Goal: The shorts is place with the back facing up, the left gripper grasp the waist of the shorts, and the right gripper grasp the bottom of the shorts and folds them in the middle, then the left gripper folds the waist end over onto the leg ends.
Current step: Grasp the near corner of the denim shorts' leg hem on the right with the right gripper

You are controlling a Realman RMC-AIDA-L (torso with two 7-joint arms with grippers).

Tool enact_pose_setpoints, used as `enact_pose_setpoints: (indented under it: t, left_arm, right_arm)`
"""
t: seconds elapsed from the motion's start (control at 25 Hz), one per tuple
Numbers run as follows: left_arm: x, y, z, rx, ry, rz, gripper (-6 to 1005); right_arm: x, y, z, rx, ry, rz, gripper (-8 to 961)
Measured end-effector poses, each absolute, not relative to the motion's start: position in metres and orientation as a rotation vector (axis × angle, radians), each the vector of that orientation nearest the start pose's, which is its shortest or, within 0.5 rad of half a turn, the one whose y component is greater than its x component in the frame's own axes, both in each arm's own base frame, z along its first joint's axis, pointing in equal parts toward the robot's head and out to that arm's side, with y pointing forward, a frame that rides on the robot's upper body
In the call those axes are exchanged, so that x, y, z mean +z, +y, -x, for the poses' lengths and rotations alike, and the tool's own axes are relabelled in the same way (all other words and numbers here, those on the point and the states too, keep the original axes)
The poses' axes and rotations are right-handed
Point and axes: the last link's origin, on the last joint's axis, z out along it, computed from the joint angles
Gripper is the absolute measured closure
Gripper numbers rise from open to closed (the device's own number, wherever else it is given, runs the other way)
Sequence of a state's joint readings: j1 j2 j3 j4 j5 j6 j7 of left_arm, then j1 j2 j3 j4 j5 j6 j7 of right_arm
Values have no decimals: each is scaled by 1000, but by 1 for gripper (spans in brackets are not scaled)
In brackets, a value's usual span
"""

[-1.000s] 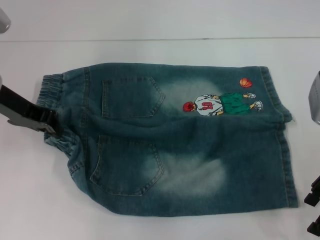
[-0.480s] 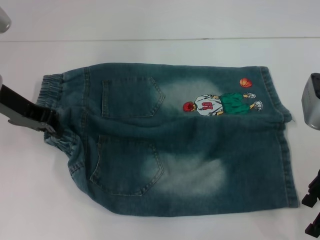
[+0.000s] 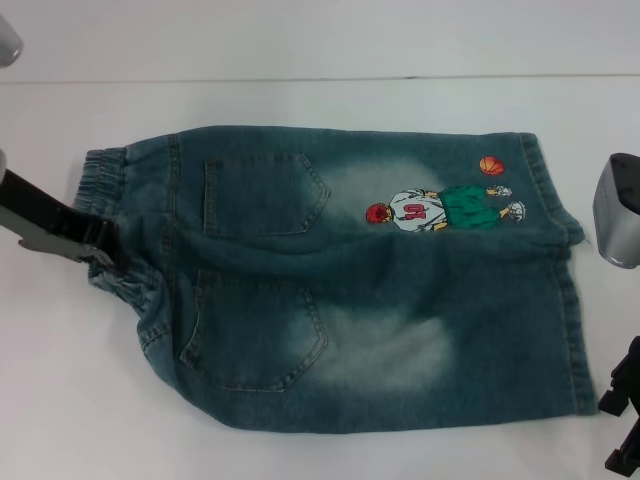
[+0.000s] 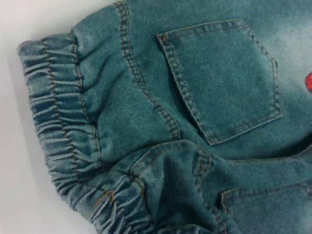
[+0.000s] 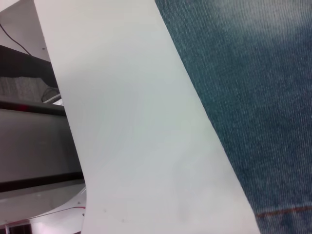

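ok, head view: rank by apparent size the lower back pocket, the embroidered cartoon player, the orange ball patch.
Largest to smallest in the head view:
1. Lower stitched denim back pocket
2. Embroidered cartoon basketball player in white top and green shorts
3. Small orange embroidered ball
All lie flat on the blue-green denim shorts, so nearness barely skews this.

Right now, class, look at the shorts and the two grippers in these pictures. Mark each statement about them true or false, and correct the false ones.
1. The shorts lie spread flat with two back pockets facing up. True.
2. The left gripper is at the leg hems. False: it is at the waist of the shorts, at the puckered elastic band.
3. The right gripper is already clamped on the bottom of the shorts. False: it sits just off the hem corner, over the white table.
4. The embroidered basketball player lies nearer the hems than the waist. True.
5. The shorts are already folded in half. False: no fold has been made yet.
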State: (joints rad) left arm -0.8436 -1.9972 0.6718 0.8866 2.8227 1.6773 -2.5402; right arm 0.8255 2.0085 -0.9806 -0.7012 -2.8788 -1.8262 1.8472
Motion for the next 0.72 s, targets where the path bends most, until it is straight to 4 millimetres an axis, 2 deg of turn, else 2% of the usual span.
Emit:
enact_pose_setpoints:
  t: [0.72]
  left_arm:
    - [61, 386, 245, 285, -1645, 2313, 948]
  right_arm:
    - [13, 335, -256, -903, 810, 3105, 70]
